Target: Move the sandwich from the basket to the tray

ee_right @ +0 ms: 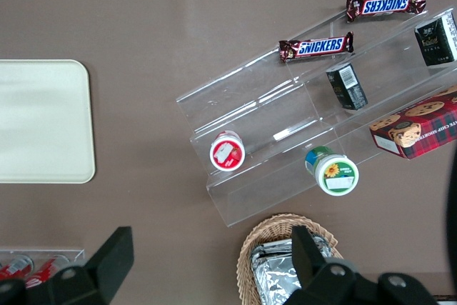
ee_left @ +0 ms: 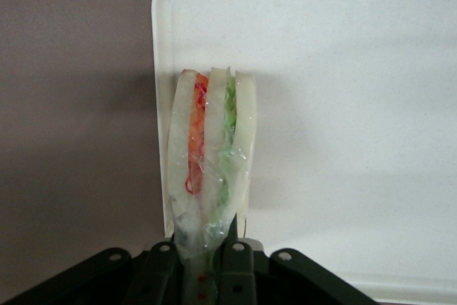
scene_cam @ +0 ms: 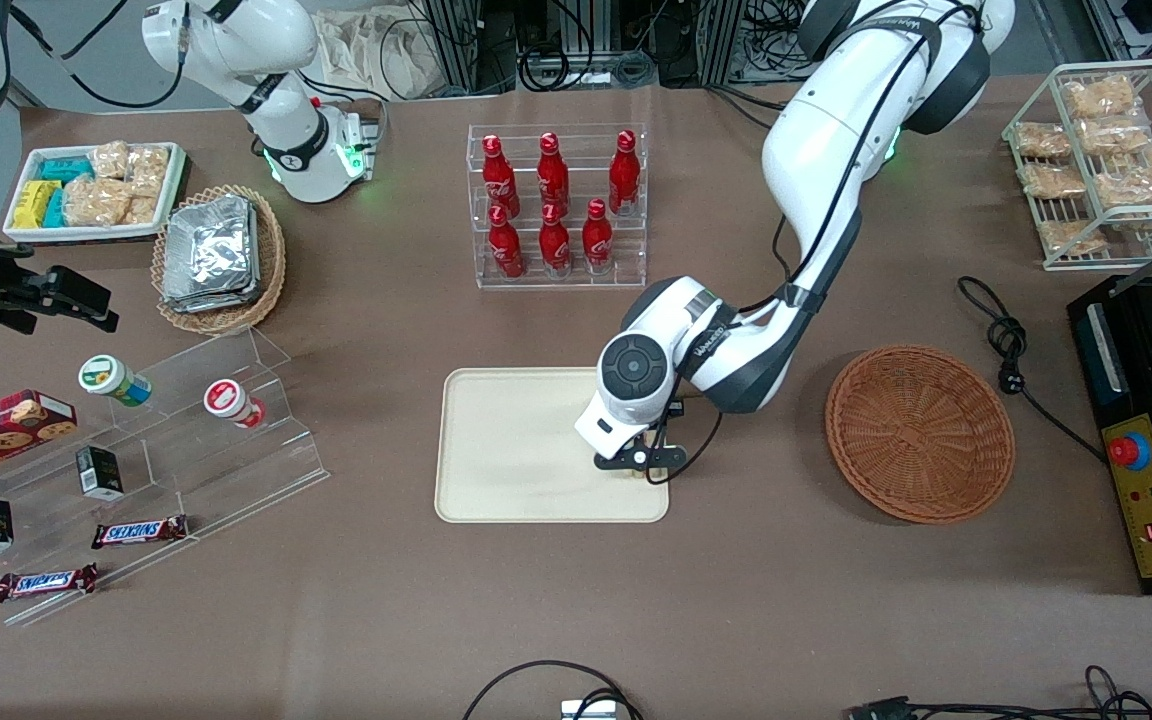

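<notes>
Your sandwich (ee_left: pixel 211 155) hangs pinched in the claw (ee_left: pixel 208 251), which is closed on its lower end, over the tray (scene_cam: pixel 506 450) edge nearest the basket (scene_cam: pixel 921 432), now empty. You're at the placing step: next, lower and release, seemingly a little further onto the tray. Readable: "SNICKERS" bars (scene_cam: pixel 139 531) on the surface.

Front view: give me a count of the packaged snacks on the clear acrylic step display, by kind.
Snickers bars: 2
Round lidded cups: 2
Small dark boxes: 2
Cookie box: 1
Total: 7
The gripper holds the sandwich over the tray.
</notes>
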### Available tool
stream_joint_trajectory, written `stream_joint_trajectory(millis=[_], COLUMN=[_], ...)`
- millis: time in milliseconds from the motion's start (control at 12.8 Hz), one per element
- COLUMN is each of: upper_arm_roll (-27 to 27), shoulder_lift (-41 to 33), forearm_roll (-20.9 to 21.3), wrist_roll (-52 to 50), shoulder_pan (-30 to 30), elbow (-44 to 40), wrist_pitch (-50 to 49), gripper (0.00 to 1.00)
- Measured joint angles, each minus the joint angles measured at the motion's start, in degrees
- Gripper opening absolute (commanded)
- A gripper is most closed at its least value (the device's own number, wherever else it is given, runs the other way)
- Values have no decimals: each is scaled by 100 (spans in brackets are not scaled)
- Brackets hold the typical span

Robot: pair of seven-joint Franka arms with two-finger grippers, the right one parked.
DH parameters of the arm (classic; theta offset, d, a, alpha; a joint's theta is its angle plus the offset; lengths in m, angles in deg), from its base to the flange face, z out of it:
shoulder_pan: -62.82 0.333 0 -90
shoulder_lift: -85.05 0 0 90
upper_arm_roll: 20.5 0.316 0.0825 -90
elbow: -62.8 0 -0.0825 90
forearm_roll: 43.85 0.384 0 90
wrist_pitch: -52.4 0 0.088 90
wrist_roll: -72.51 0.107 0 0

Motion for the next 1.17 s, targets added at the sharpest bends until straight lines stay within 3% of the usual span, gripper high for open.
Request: stream_joint_trajectory(millis=[545, 701, 857, 1169], upper_arm_roll=[-1, 2, 7, 43], shoulder_lift=[-213, -516, -1136, -3046], forearm_roll=[-20, -219, -361, -515], wrist_roll=[2, 43, 517, 1615], shoulder_pan=[15, 72, 252, 901], elbow=[-111, -32, 525, 2265], wrist_pitch=[-76, -260, -378, -718], gripper=[100, 100, 100, 100])
